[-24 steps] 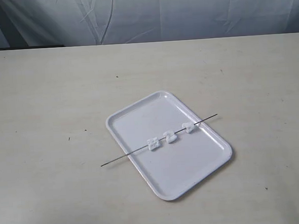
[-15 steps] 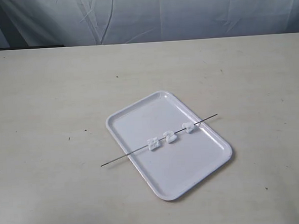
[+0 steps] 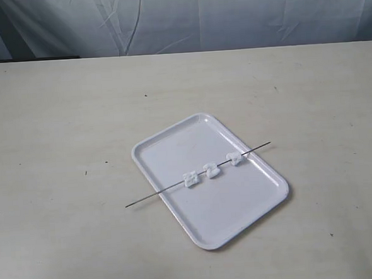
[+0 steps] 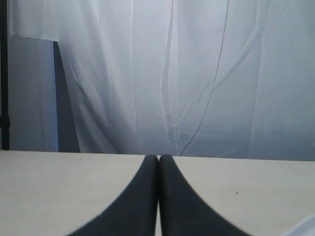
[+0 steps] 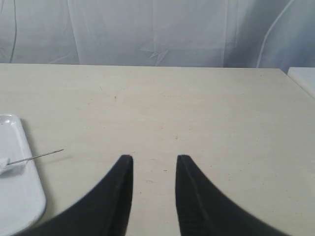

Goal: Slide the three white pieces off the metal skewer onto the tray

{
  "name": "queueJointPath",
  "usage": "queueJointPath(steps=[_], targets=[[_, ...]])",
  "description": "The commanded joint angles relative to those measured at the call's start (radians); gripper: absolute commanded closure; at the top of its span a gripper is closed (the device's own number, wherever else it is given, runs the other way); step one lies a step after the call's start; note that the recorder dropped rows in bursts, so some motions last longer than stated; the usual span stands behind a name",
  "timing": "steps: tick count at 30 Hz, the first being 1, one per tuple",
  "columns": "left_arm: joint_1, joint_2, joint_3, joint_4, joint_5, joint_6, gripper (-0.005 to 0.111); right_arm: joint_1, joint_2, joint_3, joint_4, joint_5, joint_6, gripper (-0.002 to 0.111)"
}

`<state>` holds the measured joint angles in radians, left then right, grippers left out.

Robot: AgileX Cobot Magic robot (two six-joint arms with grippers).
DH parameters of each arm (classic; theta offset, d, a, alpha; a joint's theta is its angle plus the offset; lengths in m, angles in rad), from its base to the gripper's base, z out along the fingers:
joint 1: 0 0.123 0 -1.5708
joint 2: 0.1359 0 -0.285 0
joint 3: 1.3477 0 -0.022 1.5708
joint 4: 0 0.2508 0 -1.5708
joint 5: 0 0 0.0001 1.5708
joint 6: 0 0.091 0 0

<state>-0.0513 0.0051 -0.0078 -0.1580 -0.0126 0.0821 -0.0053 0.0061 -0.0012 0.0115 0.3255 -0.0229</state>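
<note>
A glossy white tray [image 3: 173, 140] lies on the beige table in the exterior view. The thin metal skewer [image 3: 153, 196] rests diagonally across it, both ends past the rim. Three white pieces are threaded on it over the tray: one [image 3: 191, 179], one [image 3: 210, 170] and one [image 3: 236, 158]. Neither arm shows in the exterior view. My left gripper [image 4: 158, 157] is shut, its fingers pressed together with nothing between them. My right gripper [image 5: 154, 158] stands open over bare table; the tray's corner [image 5: 19, 196] and the skewer's tip [image 5: 42, 155] lie off to its side.
A pale fabric backdrop [image 3: 185, 19] hangs behind the table's far edge. A white edge of something [image 5: 302, 78] shows at the table's far side in the right wrist view. Small dark specks dot the tabletop.
</note>
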Motion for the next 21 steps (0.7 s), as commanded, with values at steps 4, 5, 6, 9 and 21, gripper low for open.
queueJointPath(steps=[4, 5, 6, 9, 21], targets=[[-0.002, 0.154, -0.118, -0.123, 0.107, 0.003, 0.107, -0.005, -0.006, 0.001, -0.002, -0.013, -0.002, 0.079], [-0.002, 0.200, -0.180, -0.123, 0.161, 0.007, 0.107, -0.005, -0.006, 0.001, -0.002, -0.013, -0.002, 0.079], [-0.002, 0.226, -0.217, -0.123, 0.195, 0.012, 0.107, -0.005, -0.006, 0.001, -0.002, -0.013, -0.002, 0.079], [-0.002, 0.345, -0.339, -0.123, 0.350, 0.115, 0.107, -0.005, -0.006, 0.001, -0.002, -0.013, -0.002, 0.079], [-0.002, 0.405, -0.432, -0.233, 0.321, 0.226, 0.107, -0.005, -0.006, 0.001, 0.285, -0.527, 0.002, 0.079]])
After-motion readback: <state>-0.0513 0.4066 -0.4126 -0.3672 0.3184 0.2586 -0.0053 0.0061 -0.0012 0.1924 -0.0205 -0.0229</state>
